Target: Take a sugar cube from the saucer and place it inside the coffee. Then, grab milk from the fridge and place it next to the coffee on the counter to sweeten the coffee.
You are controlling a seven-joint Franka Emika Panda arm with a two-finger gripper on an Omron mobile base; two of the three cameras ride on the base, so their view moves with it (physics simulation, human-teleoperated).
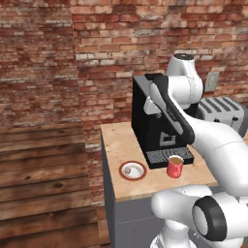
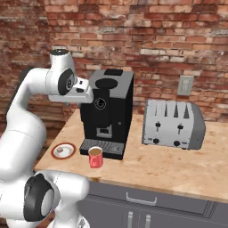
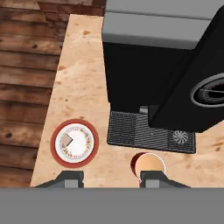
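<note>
Sugar cube waiting on the saucer, claw high above and empty.

On the counter (image 1: 121,140), the saucer (image 3: 58,151) is set well left of the coffee (image 3: 148,165); the sugar cube (image 3: 66,140) on it is judged light, hard, crumbly, best pinched across flat sides. The claw (image 3: 107,178) is held wide open, nothing touched.

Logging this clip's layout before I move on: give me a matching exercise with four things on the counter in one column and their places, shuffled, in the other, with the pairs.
Things:
1. sugar cube
2. coffee
3. saucer
4. toaster

Places:
A. by the wall socket, on the far side of the coffee machine from the saucer
B. in front of the machine's drip tray
C. on the saucer, not in the mug
D. near the counter end beside the wood-plank floor

Pairs: 1-C, 2-B, 3-D, 4-A
</note>
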